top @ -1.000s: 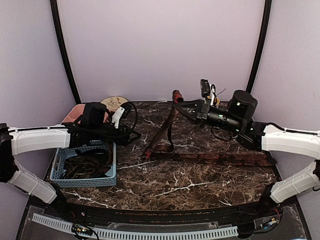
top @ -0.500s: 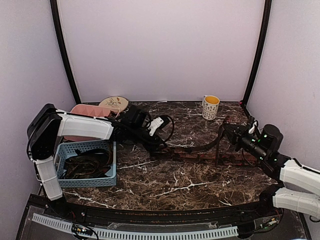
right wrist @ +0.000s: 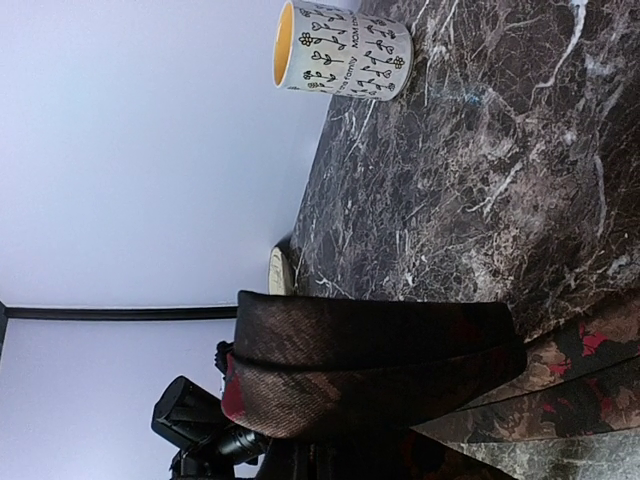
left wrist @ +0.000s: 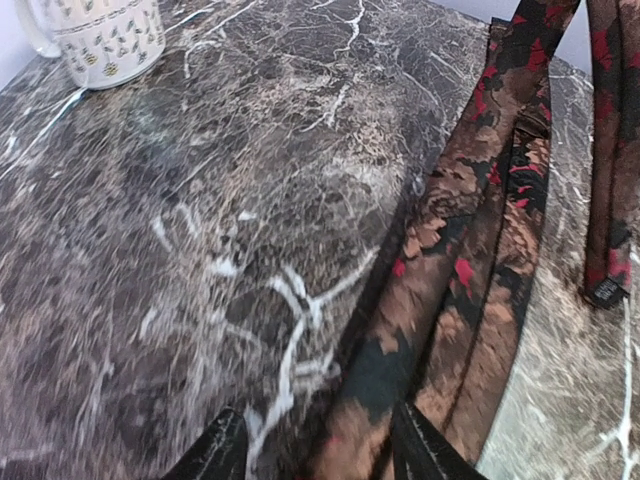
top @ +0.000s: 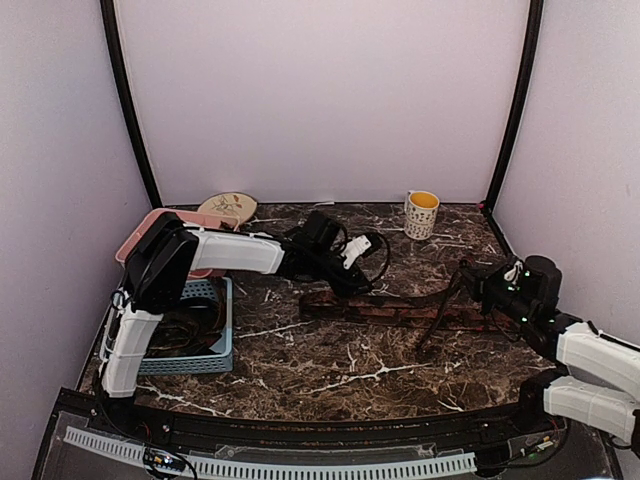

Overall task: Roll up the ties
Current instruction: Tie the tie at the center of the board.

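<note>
a reddish-brown patterned tie (top: 400,311) lies flat across the middle of the marble table (top: 330,375), running from 9 o'clock to 3 o'clock. the left gripper (left wrist: 318,452) is down at its 9 o'clock end — jaws parted and straddling the fabric, which lies closer to one finger than the other. at the 3 o'clock end part of the tie is raised off the table at the right gripper (top: 474,281), with one strand hanging toward 6 o'clock. folded cloth covers the jaws there, so i cannot tell how they stand. more dark ties (top: 175,330) sit in the blue basket (top: 215,352) at 8 o'clock — a mug (top: 421,214) stands at 1 o'clock.
</note>
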Robot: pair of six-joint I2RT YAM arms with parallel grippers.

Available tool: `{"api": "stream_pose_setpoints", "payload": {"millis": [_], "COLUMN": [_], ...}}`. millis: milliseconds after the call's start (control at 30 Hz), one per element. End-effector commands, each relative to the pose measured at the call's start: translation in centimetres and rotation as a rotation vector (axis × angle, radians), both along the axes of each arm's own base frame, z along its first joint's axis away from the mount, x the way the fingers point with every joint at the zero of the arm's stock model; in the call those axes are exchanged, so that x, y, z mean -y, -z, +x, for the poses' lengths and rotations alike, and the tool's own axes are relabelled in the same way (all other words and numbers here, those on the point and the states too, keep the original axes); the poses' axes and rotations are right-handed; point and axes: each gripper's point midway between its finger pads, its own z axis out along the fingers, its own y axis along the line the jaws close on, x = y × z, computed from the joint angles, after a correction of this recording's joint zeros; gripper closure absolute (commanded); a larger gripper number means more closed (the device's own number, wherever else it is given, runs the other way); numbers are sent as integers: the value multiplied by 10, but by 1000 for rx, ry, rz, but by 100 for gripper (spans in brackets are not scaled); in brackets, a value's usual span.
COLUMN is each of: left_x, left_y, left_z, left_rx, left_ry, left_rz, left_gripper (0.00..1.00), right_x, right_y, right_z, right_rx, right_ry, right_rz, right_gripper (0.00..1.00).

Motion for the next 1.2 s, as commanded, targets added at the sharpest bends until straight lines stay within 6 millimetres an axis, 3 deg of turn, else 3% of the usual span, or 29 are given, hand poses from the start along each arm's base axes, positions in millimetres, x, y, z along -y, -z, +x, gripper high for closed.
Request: {"api": "stream_pose_setpoints", "payload": {"millis": [0,233,333,400,433,533,667,733,867,967,1167], "left_x": [20,27,19,9,4,-15,-53,-80,-142,-175,-223], "left_y": [14,53,59,51,34,-6,-36,-33,-5,10,30], "left_z": [-7,-7,-6,-7,-7,-14,-33,-46,-72,-80,-78], "left_rx": [0,-11,-12,-8,13,57,50,11,-63,-76,-76], "left_ry": [75,95,78,66,55,43,67,88,111,86,29], "left_rz": [37,131,180,192,178,141,172,230,387,448,590], "left_gripper": [49,52,72,90,96,100,100,100,100,100,100], "right_x": [2,-2,-3,-6,-8,-10,-9,-3,14,11,-51], "right_y": [5,11,13,15,16,20,29,44,71,75,45], "right_z": [0,0,-1,-2,-2,-5,-8,-12,-25,-27,-22], "right_rx": [-14,-32,-39,-47,-49,-59,-105,-189,-333,-343,-135], "right_ry": [-12,-33,-44,-61,-72,-86,-88,-76,-55,-118,-507], "right_rz": [3,6,5,9,11,27,-3,-71,-198,-249,-414], "right_gripper": [100,100,100,100,100,97,78,68,44,40,46]}}
